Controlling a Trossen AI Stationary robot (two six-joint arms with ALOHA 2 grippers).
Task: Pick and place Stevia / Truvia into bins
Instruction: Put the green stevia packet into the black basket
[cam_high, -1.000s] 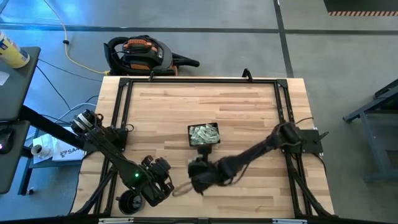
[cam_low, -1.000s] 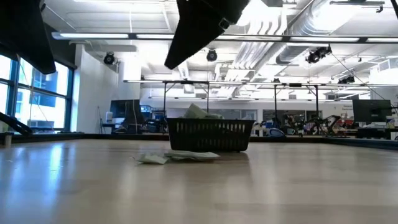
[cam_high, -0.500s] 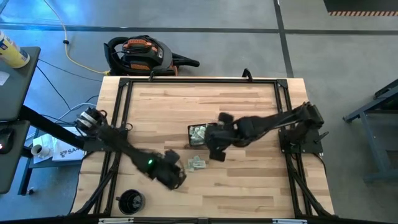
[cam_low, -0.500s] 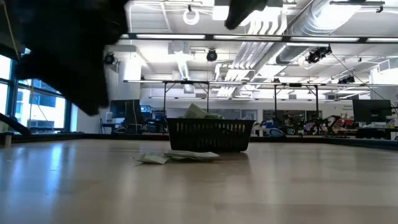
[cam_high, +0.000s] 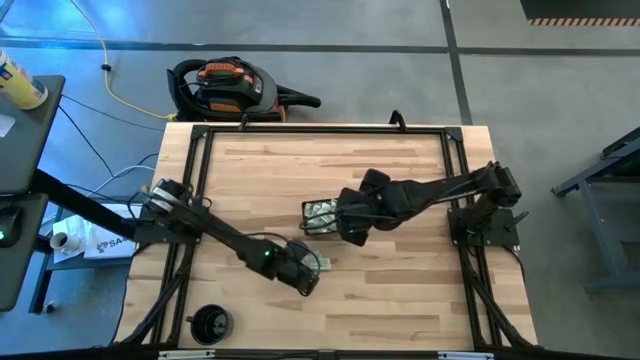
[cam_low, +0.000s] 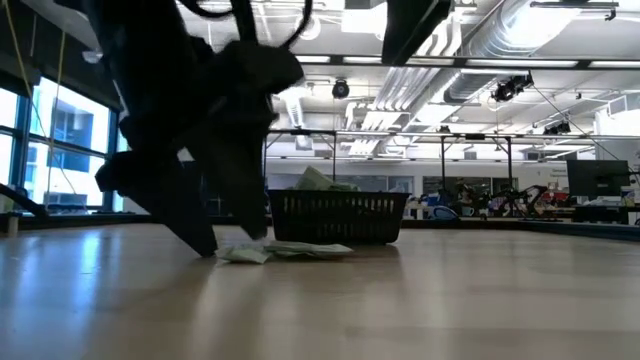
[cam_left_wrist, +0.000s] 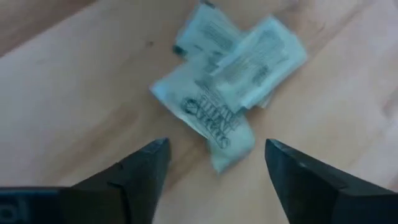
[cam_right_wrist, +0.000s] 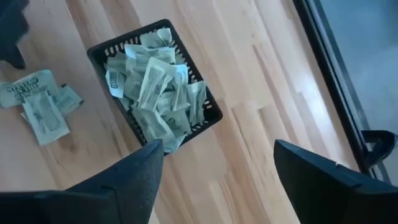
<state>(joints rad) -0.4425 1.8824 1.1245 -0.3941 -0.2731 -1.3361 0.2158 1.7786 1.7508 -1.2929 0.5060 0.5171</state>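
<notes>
A small heap of loose pale green and white Stevia sachets (cam_left_wrist: 230, 87) lies flat on the wooden table just near of the black mesh bin (cam_right_wrist: 214, 115). The bin is heaped with more sachets (cam_right_wrist: 155, 87). My left gripper (cam_left_wrist: 216, 143) is open, low over the table, slanting down just short of the loose sachets (cam_high: 321, 263), touching nothing. My right gripper (cam_right_wrist: 217, 146) is open and empty, high above the bin's right end (cam_high: 312, 212). In the low view the bin (cam_low: 338, 217) stands behind the loose sachets (cam_low: 290, 250).
A round black cup-like object (cam_high: 210, 323) stands near the table's near left corner. A black frame (cam_high: 320, 128) runs along the table's edges. An orange and black vacuum (cam_high: 225, 85) lies on the floor beyond the far edge. Bare wood stretches right of the bin.
My left gripper has swung from the table's near left corner toward the right and down, ending beside the loose sachets. My right gripper has risen from the table near the loose sachets and gone toward the far edge, ending above the bin. The loose sachets have not moved.
</notes>
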